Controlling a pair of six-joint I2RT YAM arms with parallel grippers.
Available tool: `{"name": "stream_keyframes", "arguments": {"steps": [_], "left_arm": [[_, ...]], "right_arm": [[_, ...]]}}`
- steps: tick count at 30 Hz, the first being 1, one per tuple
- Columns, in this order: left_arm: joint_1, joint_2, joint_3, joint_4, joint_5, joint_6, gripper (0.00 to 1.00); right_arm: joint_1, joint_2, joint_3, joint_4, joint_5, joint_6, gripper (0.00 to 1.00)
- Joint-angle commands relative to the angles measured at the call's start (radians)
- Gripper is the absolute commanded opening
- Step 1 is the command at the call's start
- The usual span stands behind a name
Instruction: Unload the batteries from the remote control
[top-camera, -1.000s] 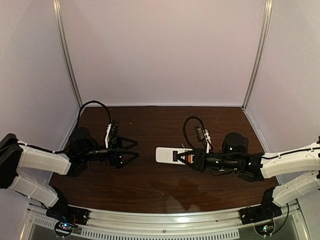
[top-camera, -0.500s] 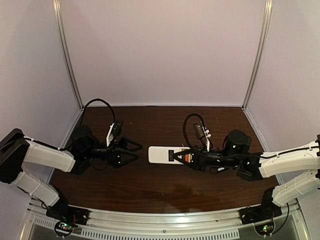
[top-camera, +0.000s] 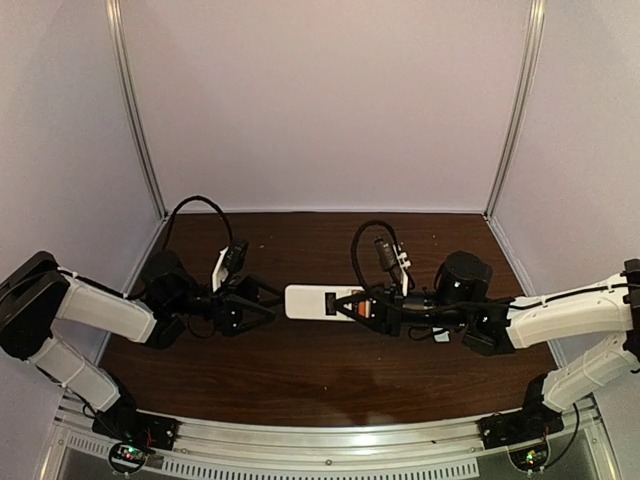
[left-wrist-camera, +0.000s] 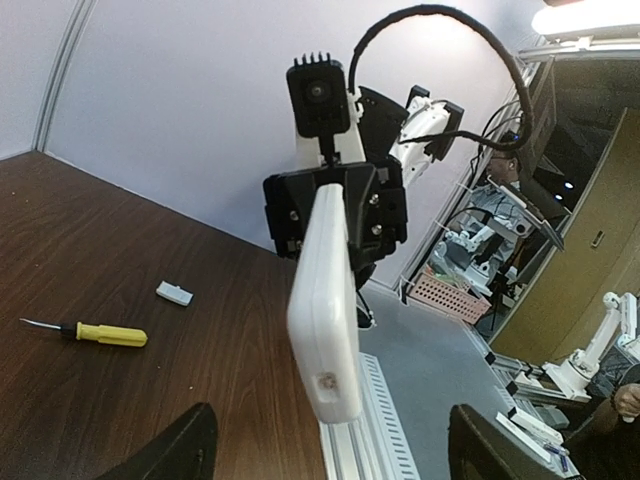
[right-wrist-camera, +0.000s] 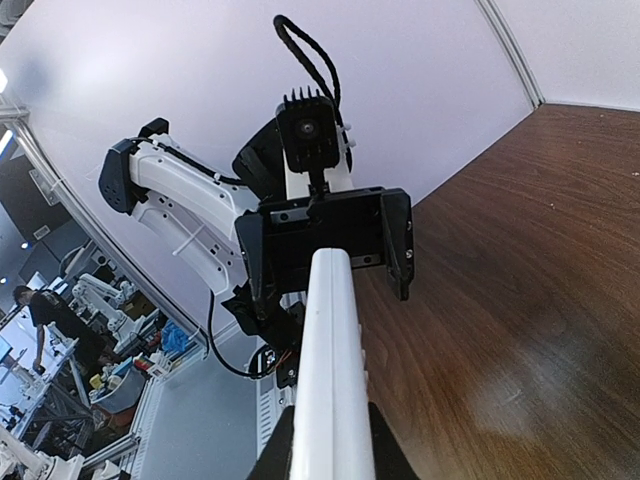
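White remote control (top-camera: 310, 302), one; orange batteries (top-camera: 357, 307), maybe one.

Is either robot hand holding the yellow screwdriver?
No, the yellow screwdriver lies alone on the table, near a small white cover piece, with nothing touching it.
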Motion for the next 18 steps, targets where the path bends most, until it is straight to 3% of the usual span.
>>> {"name": "stream_keyframes", "arguments": {"steps": [1, 18], "left_arm": [[0.006, 0.012, 0.009, 0.087, 0.025, -0.028, 0.8], [0.006, 0.108, 0.022, 0.261, 0.017, -0.156, 0.6]], "right_arm": [[0.002, 0.044, 0.041, 0.046, -0.014, 0.003, 0.0], [0.008, 0.196, 0.125, 0.154, -0.029, 0.046, 0.0]]}}
